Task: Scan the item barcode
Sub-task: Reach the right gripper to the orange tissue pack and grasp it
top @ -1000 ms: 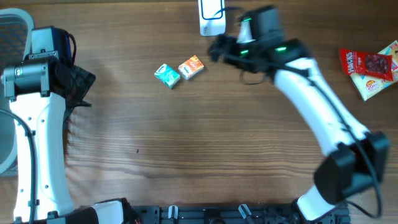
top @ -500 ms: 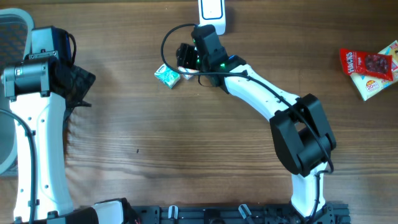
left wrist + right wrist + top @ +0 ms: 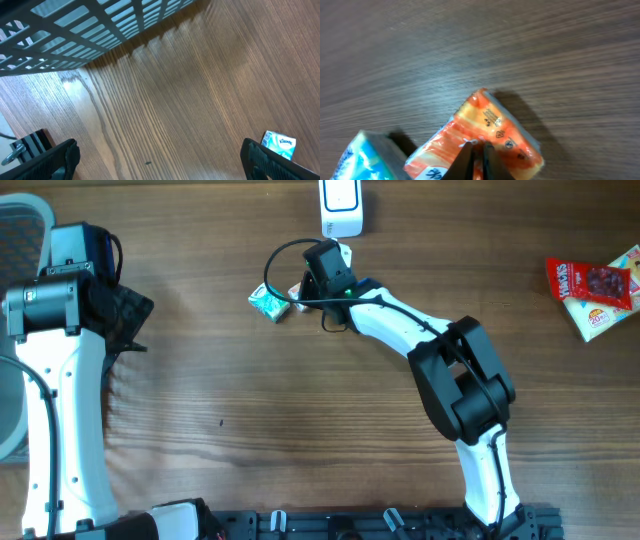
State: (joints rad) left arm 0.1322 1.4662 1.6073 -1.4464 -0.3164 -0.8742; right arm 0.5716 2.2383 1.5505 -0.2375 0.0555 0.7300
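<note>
An orange tissue packet lies on the wooden table, its printed symbols facing up. My right gripper is shut on it, the two fingertips pinching a fold of its wrapper. From overhead, the right gripper covers most of that packet, just below the white scanner at the far edge. A teal tissue packet lies right beside it on the left. My left gripper hangs open over bare wood at the left side, holding nothing, with the teal packet well away from it, far below and to the right.
A grey slatted basket stands at the table's left edge. Snack bags lie at the far right. The right arm stretches diagonally across the middle of the table.
The right arm swung left from beside the scanner to the orange packet, came down on it, and its jaws closed. The left arm has not moved.
</note>
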